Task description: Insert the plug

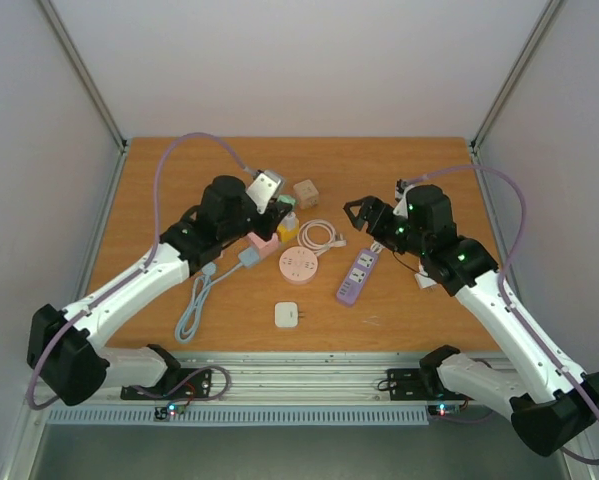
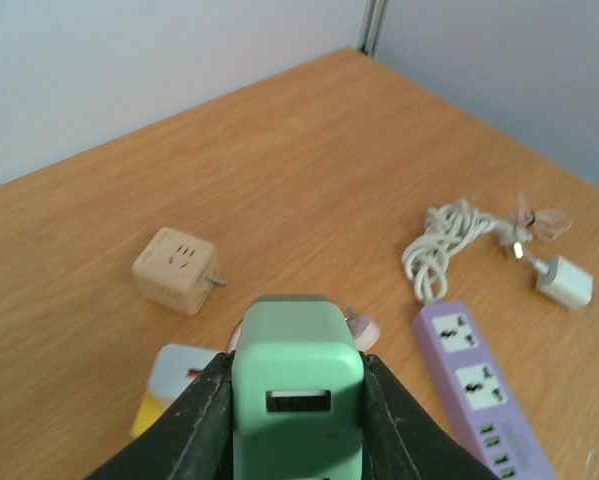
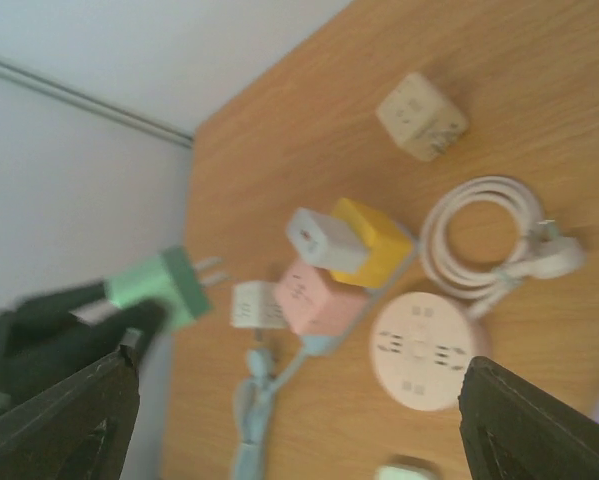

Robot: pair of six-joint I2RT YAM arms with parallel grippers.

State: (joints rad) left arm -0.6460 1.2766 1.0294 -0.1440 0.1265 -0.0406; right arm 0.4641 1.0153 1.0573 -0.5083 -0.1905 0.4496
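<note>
Left gripper (image 2: pixel 297 405): fingers clamped on either side of the green plug (image 2: pixel 297 345), gripping its body firmly; the plug's USB port faces the left wrist camera. In the right wrist view the plug's two metal prongs point away from the gripper, toward the cluster of socket cubes, and touch none of them. The plug is held off the table (image 1: pixel 419 170), above the left-centre group of items.

Right gripper (image 3: pixel 299 385): fingers spread wide, nothing between them; it hangs over the table right of centre, near the far end of the purple power strip (image 1: pixel 358 275).

Items on the table:
- yellow cube (image 3: pixel 379 235) with a white adapter (image 3: pixel 324 240) against its side; pink cube (image 3: pixel 314 295) just beside both.
- round pink socket (image 3: pixel 424 350) near the pink cube; white coiled cable (image 3: pixel 479 240) just beyond it.
- beige cube (image 2: pixel 176 268) standing apart, farther back.
- white charger (image 1: pixel 287 314) lying alone toward the near edge.
- blue-grey cable (image 1: pixel 192 310) trailing from the pink cube toward the left arm's base.
</note>
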